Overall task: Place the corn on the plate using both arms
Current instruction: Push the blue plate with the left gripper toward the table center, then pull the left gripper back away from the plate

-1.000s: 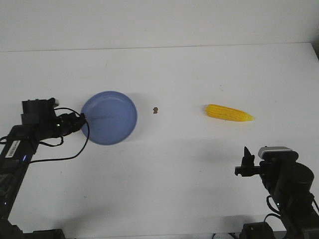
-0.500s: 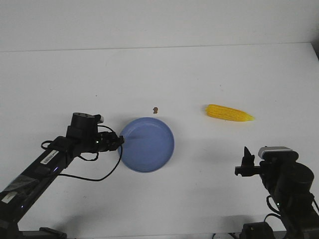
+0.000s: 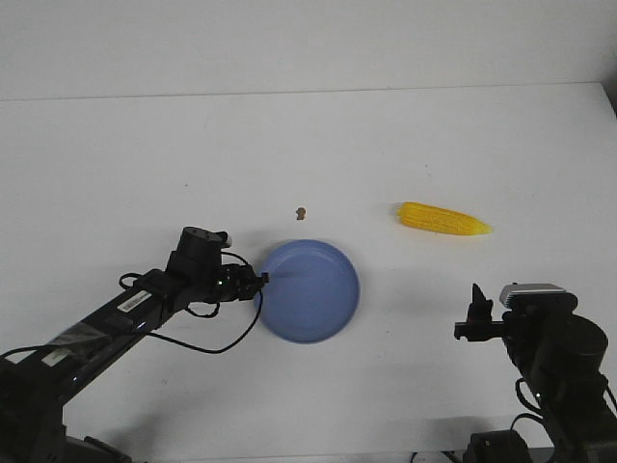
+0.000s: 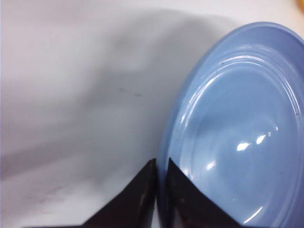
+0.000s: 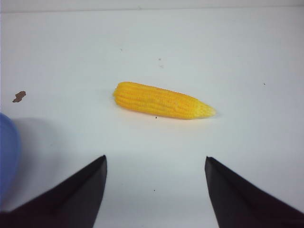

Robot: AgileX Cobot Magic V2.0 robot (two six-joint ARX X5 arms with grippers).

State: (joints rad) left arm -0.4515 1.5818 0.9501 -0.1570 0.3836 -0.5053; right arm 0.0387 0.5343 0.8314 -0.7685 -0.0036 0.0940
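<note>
Left gripper [image 3: 260, 279] clamped on the plate [image 3: 318, 294] rim — plate has slid right from the left side toward table centre. Corn [image 3: 444, 220] unmoved, far right of it. Right gripper [image 5: 154, 190] spread wide, near side, empty — pickup likely next.

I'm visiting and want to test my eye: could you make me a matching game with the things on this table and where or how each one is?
Things:
1. corn
2. plate
3. left gripper
4. right gripper

States:
A. clamped on the blue rim
B. open, holding nothing
C. lying on the bare table
D. near the table's middle, nothing in it

Pairs: 1-C, 2-D, 3-A, 4-B
</note>
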